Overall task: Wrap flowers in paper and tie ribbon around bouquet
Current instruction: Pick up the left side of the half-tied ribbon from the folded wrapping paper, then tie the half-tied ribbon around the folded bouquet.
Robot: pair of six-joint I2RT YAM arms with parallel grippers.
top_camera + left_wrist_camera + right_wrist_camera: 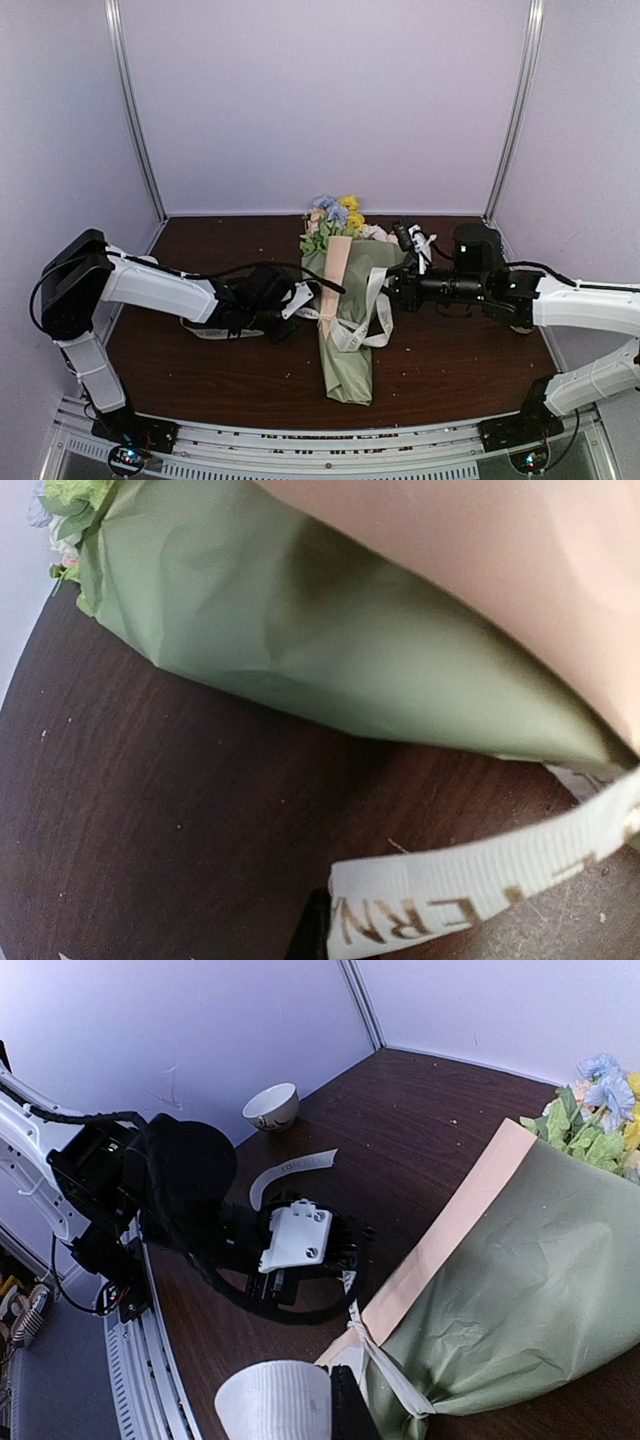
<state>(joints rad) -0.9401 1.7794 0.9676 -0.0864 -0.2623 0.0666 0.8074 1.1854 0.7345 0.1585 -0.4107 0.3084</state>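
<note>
Satin ribbon, likely limp and slippery, sits pinched in the closed left gripper and closed right gripper, close beside the light, crushable bouquet.

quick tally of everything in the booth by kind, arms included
bouquet: 1
ribbon: 1, as far as shows
bowl: 1
robot arms: 2, the left arm and the right arm
total: 5
</note>
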